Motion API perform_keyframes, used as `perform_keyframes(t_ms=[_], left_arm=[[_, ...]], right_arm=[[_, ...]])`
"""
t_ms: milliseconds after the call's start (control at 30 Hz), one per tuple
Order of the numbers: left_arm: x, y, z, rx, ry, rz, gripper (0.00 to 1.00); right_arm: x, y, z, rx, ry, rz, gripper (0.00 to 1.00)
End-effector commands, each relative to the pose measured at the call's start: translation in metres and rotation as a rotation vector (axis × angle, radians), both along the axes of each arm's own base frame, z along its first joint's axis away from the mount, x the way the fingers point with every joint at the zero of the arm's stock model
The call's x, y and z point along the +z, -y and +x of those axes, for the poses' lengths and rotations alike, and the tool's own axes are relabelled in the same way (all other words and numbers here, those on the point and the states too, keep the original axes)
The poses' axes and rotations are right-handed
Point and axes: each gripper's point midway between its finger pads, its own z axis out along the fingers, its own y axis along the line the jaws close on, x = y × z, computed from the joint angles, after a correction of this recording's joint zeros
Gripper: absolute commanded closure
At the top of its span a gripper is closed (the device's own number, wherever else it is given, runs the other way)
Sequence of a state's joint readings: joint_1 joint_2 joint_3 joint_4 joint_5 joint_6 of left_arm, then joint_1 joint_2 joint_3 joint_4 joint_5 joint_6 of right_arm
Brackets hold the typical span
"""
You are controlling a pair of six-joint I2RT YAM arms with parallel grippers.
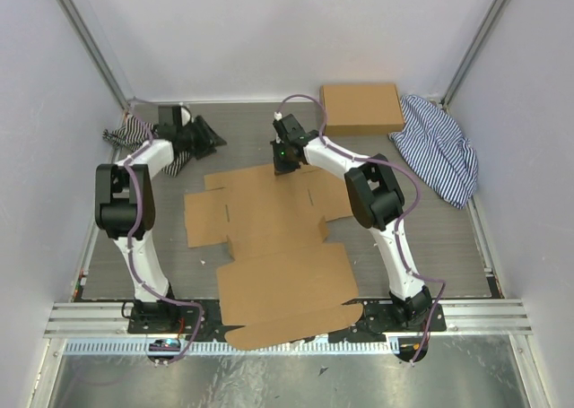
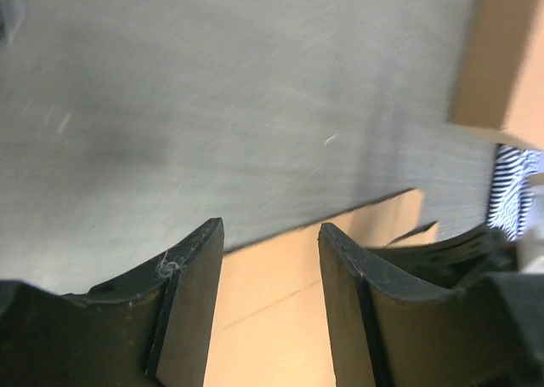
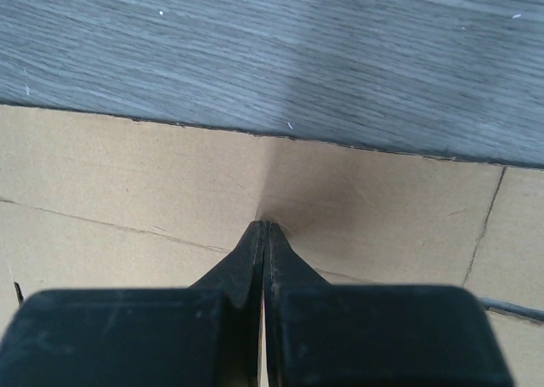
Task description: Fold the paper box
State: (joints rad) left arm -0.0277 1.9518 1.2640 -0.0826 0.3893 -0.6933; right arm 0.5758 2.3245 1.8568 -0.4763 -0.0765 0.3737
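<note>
Paper box (image 1: 269,238) flat, unfolded, in middle of counter (image 1: 430,238). Right pincer (image 3: 263,225) pinched fully together, tips down on far panel. Left pincer (image 2: 270,225) half open, empty, over box's far edge.

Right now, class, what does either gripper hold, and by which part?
Nothing. The left gripper is open near the paper box; the right gripper is shut, tips touching it.

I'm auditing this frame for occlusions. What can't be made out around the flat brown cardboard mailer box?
- Right hand: in the top view its own wrist hides the fingertips.
- Flat brown cardboard mailer box: left wrist view is blurred, and the left hand blocks most of it.
- Crumpled striped cloth, far left: top view, partly behind the left arm.
</note>
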Motion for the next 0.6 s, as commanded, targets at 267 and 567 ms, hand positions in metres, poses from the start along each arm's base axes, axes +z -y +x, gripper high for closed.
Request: perform_keyframes(t_ms=[267,567], left_arm=[[0.013,0.024,0.033,-0.2,0.03,0.013,0.47],[0.007,0.063,0.014,-0.304,0.016,0.029,0.48]], right_arm=[[0.069,0.028,-0.081,0.081,0.01,-0.06,0.67],[0.043,0.015,-0.163,0.063,-0.09,-0.101,0.95]])
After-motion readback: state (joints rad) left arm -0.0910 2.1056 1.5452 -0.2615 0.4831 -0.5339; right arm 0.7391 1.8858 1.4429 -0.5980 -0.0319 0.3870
